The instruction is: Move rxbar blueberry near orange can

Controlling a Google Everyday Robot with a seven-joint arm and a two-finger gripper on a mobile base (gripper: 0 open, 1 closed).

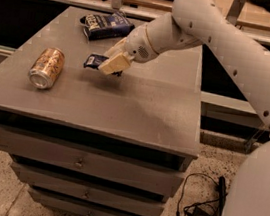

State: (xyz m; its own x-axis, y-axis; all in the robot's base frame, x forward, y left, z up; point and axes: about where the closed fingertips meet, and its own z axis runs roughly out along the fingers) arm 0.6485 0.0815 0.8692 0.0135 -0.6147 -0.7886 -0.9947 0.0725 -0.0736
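The gripper clamps the flat navy rxbar blueberry over the matte grey cabinet. The mottled orange can lies sideways. The puffy bag has white lettering that seems illegible.

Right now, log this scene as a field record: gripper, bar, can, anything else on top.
gripper: over the middle of the cabinet top, shut on the rxbar blueberry
rxbar blueberry: held in the gripper, right of the can, not touching it
orange can: lying on its side near the left edge
blue bag: at the back of the top, behind the gripper
cabinet top: grey, drawers below
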